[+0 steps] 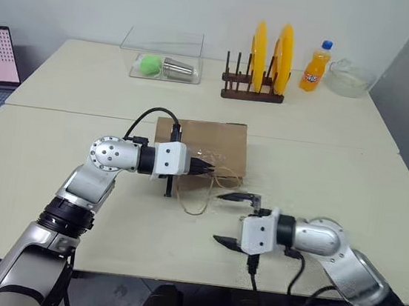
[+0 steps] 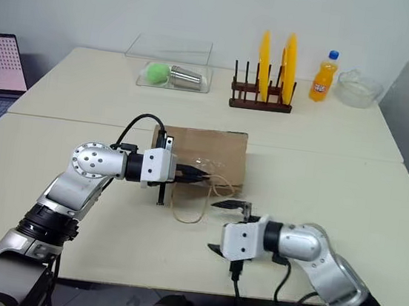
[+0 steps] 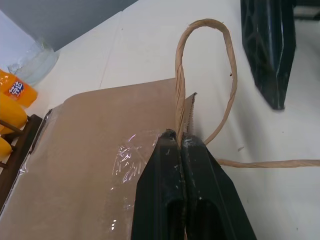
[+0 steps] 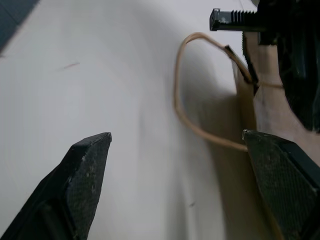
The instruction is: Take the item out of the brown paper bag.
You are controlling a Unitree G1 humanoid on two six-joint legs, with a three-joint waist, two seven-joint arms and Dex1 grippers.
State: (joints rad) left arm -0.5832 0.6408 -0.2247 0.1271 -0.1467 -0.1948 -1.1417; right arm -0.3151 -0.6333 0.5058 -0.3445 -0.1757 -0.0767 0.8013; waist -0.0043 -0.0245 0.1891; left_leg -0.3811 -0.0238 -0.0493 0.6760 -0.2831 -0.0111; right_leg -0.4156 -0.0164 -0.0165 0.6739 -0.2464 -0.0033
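Pinching the brown paper bag (image 1: 209, 147) by its edge.
Left hand (image 1: 206, 169) is clamped there; right hand (image 1: 235, 219) moves spread apart, bottle not out yet.

Beige table (image 1: 351, 178) carries brown paper bag (image 1: 209, 142), plate rack (image 1: 251, 91).

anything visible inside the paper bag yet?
No. The brown paper bag lies flat on the table; the left hand is shut on its top edge by a handle. Its inside is covered, so no contents show.

paper bag (image 1: 209, 142) brown | handles (image 3: 205, 75) tan | plates (image 1: 270, 56) yellow
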